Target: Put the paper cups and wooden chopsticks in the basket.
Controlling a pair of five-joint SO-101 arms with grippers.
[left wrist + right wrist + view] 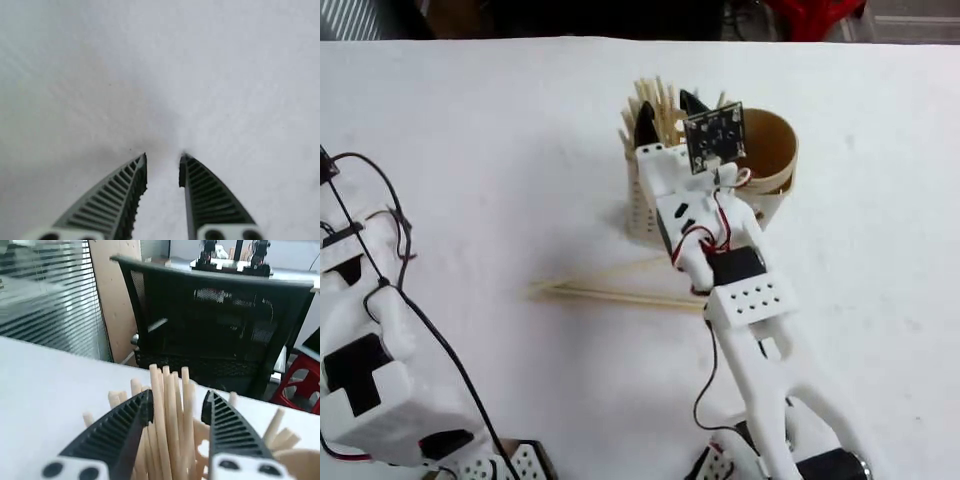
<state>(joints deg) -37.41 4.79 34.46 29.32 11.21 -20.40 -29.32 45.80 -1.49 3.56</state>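
Right pincer (179, 397) is released, its jaws spread wide, and it hangs at the tops of the standing chopsticks (167, 385). Several sticks rise in the gap between the jaws, but none of them looks clamped. In the high view these sticks are upright in the white perforated basket (642, 215), at 12 o'clock from the middle of the surface (470, 150). A brown paper cup (775, 150) sits inside the basket, in its right part, partly hidden by the arm.

Left pincer (163, 159) is also released, jaws a little apart, low over bare surface and grasping nothing.

I judge the task to be partly done: a good bundle of sticks is in. The loose chopsticks (620, 293) lie flat near the centre, at 6 o'clock from the basket, so they remain to be picked up. The cup is already in.
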